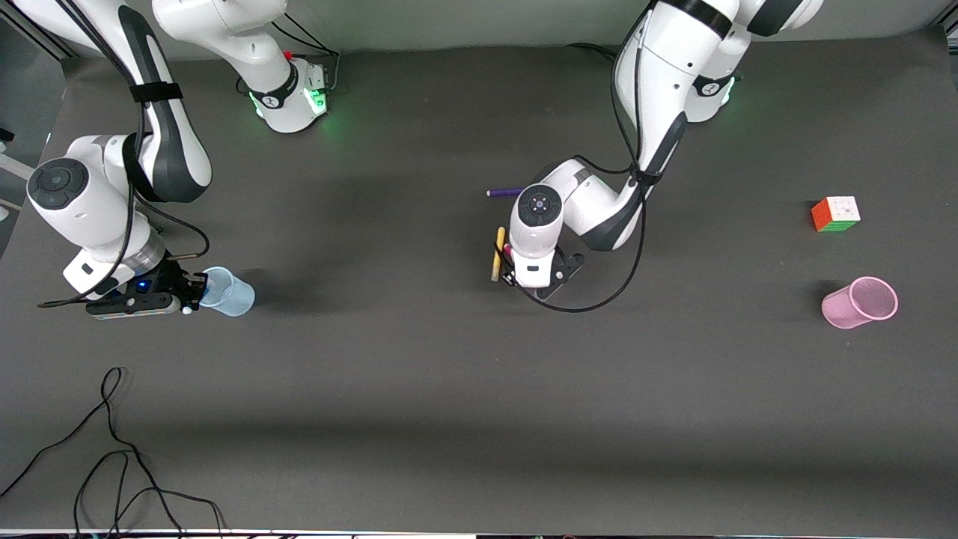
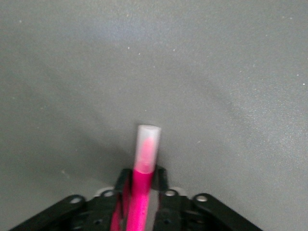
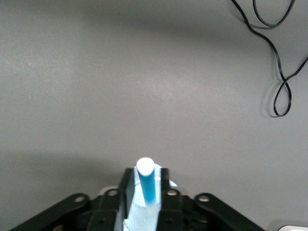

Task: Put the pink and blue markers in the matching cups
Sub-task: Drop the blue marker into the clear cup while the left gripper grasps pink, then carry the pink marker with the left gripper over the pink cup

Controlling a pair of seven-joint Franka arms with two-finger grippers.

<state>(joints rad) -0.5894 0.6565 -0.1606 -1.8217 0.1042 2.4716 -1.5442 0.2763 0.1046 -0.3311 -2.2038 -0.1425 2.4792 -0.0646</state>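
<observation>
My left gripper (image 1: 531,274) is over the middle of the table and is closing on the pink marker (image 2: 142,190). The marker's pale cap (image 2: 147,144) sticks out past the fingertips toward the table. My left gripper also shows in its wrist view (image 2: 143,176). My right gripper (image 1: 196,290) is at the rim of the pale blue cup (image 1: 228,292), at the right arm's end. In the right wrist view the blue marker (image 3: 148,185) stands between the slightly parted fingers (image 3: 146,176), with the cup's wall (image 3: 139,211) around it. The pink cup (image 1: 861,302) stands well away from the left gripper.
A yellow marker (image 1: 498,253) lies beside my left hand. A purple marker (image 1: 505,192) lies farther from the front camera. A colour cube (image 1: 836,214) sits farther from the camera than the pink cup. A black cable (image 1: 112,449) loops near the table's front edge.
</observation>
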